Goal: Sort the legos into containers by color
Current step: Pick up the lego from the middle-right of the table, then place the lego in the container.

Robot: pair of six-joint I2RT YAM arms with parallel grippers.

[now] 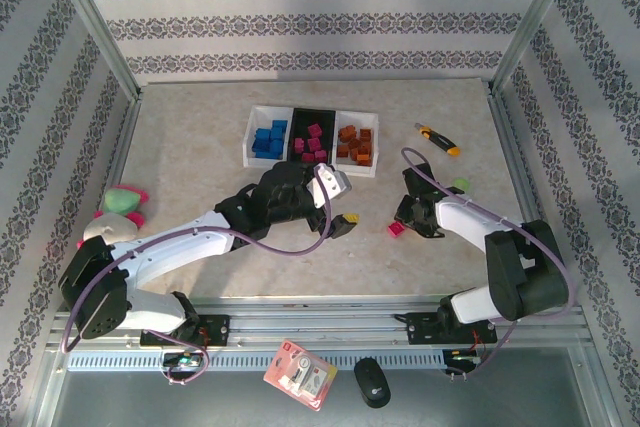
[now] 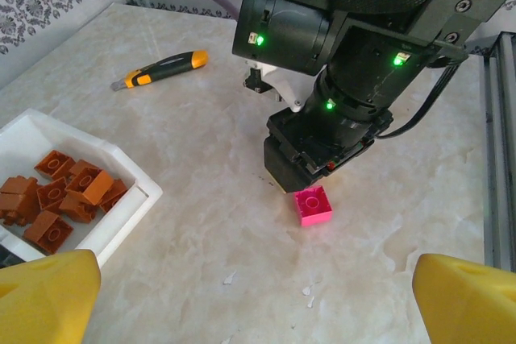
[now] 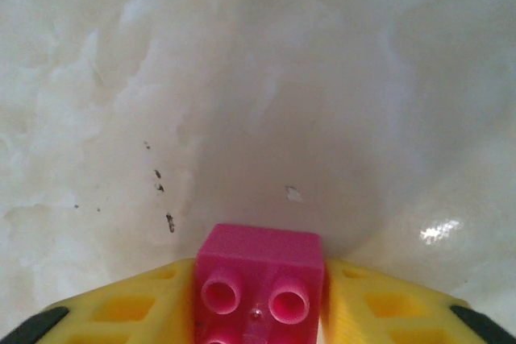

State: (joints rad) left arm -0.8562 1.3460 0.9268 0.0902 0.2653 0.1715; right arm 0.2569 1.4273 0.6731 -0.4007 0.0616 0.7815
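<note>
On the near side of the row of trays (image 1: 372, 169), off its right end, a lone pink brick (image 2: 313, 205) sits flat on the table (image 2: 201, 159), studs up. It is square, so it has no long axis, and one flat face points straight away from the right gripper (image 3: 258, 304). That gripper is closing on it, with a yellow finger (image 3: 129, 312) at each side. Also nearer than the trays, about level with their middle, the left gripper (image 2: 258, 312) hangs spread wide and empty. The row's long axis runs left to right, holding blue bricks (image 1: 270, 137), magenta bricks (image 1: 313, 142) and orange-brown bricks (image 1: 355, 143). A utility knife (image 1: 438, 138) lies right of the row.
</note>
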